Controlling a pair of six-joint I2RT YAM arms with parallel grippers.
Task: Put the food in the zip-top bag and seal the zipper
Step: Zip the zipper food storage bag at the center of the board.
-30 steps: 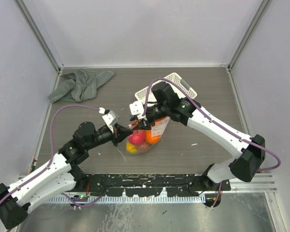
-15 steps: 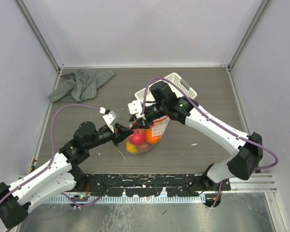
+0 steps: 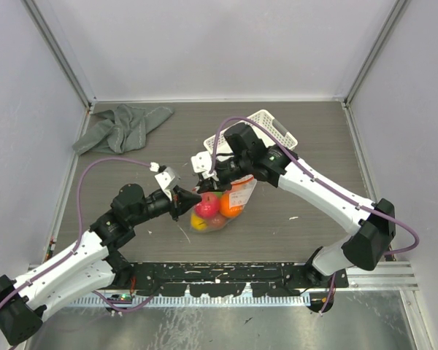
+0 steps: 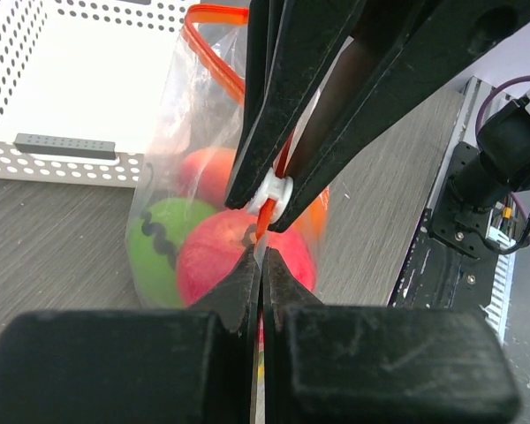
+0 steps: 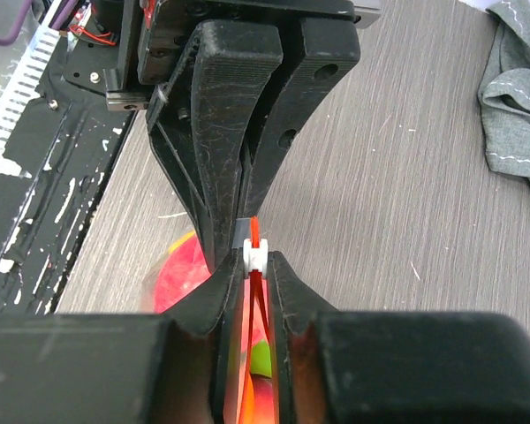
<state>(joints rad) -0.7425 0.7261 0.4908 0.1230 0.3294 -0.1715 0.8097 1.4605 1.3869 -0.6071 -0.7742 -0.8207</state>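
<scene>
Together, left hand [image 4: 258,258] and right hand [image 5: 255,262] each pinch the one zipper [image 5: 255,231] above one bag [image 4: 172,132] showing five fruits [image 4: 155,249].

My right end effector [image 5: 253,276] has narrowed around the white slider [image 5: 253,256] of the zipper [image 5: 255,231].

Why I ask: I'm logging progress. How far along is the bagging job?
Done: the fruits in view sit inside the zip-top bag. In hand: the left gripper pinches the zipper near its end, and the right gripper grips the white slider. Left: the mouth gapes open, so sealing remains.
</scene>
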